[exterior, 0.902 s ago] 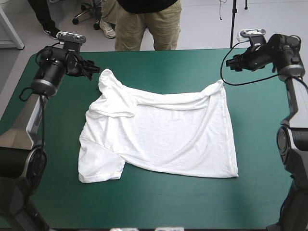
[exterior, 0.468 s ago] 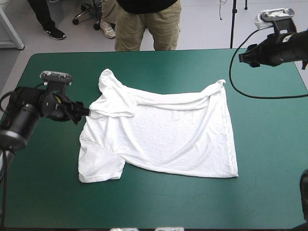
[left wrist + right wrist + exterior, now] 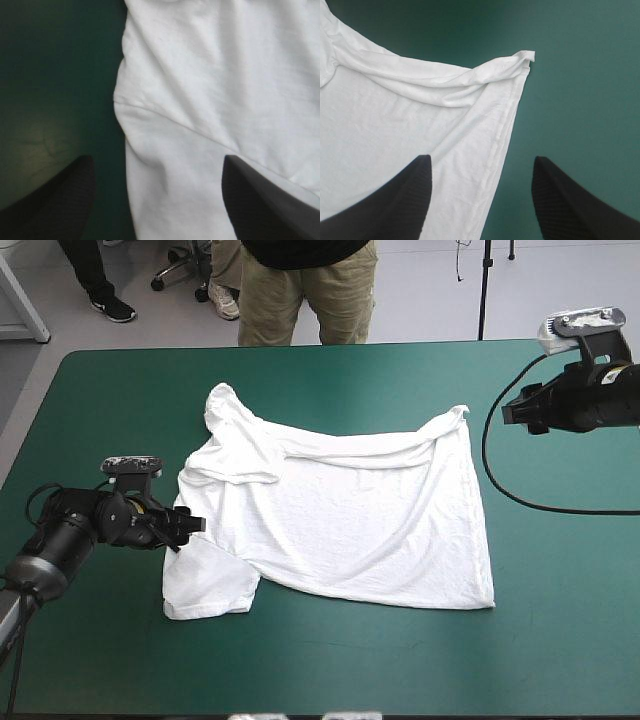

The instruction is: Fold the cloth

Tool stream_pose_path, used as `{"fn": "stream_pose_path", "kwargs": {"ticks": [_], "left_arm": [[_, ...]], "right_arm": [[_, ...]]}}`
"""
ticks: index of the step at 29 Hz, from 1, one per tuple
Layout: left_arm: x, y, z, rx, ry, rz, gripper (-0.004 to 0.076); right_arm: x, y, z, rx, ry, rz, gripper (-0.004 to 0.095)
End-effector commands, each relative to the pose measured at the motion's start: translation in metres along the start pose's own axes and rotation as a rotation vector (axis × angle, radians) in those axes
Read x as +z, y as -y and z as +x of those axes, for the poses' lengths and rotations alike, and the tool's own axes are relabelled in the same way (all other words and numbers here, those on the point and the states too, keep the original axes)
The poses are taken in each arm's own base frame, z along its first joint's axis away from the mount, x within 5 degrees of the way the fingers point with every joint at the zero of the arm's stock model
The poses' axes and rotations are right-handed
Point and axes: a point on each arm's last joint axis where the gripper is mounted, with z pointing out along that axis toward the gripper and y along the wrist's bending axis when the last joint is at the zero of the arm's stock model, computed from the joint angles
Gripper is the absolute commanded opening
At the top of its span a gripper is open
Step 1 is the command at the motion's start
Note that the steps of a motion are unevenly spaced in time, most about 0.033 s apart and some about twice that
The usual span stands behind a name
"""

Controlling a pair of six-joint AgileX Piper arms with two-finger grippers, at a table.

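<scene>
Left arm [image 3: 75, 530] low beside sleeve of T-shirt [image 3: 340, 520], left jaws released — sleeve edge between them. Right arm [image 3: 585, 405] apart from T-shirt's far corner, right jaws released, side edge ahead.

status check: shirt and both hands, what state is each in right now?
T-shirt: spread mostly flat on the teal-green cover, wrinkled, far right corner bunched, not folded yet.
Left hand: open, straddling the T-shirt's left edge by the sleeve seam, gripping nothing.
Right hand: open, clear of the T-shirt, beside its bunched far right corner.
</scene>
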Motion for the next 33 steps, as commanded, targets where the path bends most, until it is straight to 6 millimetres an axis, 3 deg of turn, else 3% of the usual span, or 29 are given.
{"fn": "stream_pose_path", "kwargs": {"ticks": [1,8,13,15,19,20,23,29,30,33], "left_arm": [[0.008,0.002,-0.011,-0.028,0.035,0.014,0.0511],[0.051,0.0,-0.005,-0.022,-0.093,-0.008,0.0477],[0.067,0.003,-0.005,-0.066,-0.113,0.019,0.0436],[0.068,0.005,-0.005,-0.057,-0.114,0.035,0.0351],[0.069,0.005,-0.008,-0.03,-0.089,0.043,0.0039],[0.069,0.005,-0.008,-0.022,-0.081,0.041,-0.0005],[0.07,0.003,-0.011,0.021,-0.05,0.015,-0.0007],[0.059,-0.041,-0.022,-0.003,-0.049,-0.195,-0.0007],[0.054,-0.061,-0.029,-0.022,-0.025,-0.225,-0.0007],[0.044,-0.091,-0.04,-0.036,0.037,-0.277,-0.0007]], "right_arm": [[-0.012,-0.004,-0.002,-0.003,0.079,-0.012,0.0553],[-0.007,-0.003,-0.001,0.001,0.082,-0.01,0.0553],[-0.007,-0.003,-0.001,0.001,0.088,-0.008,0.0553],[-0.007,-0.003,-0.001,0.0,0.089,-0.01,0.0553],[-0.007,-0.003,-0.002,0.001,0.091,-0.011,0.0553],[-0.007,-0.003,-0.002,0.003,0.095,-0.014,0.0553],[-0.007,-0.003,-0.002,0.003,0.098,-0.016,0.0553],[-0.007,-0.006,-0.004,-0.001,0.118,-0.041,0.0553],[-0.007,-0.006,-0.005,-0.004,0.132,-0.05,0.0553],[-0.008,-0.008,-0.007,-0.008,0.147,-0.067,0.0553]]}}
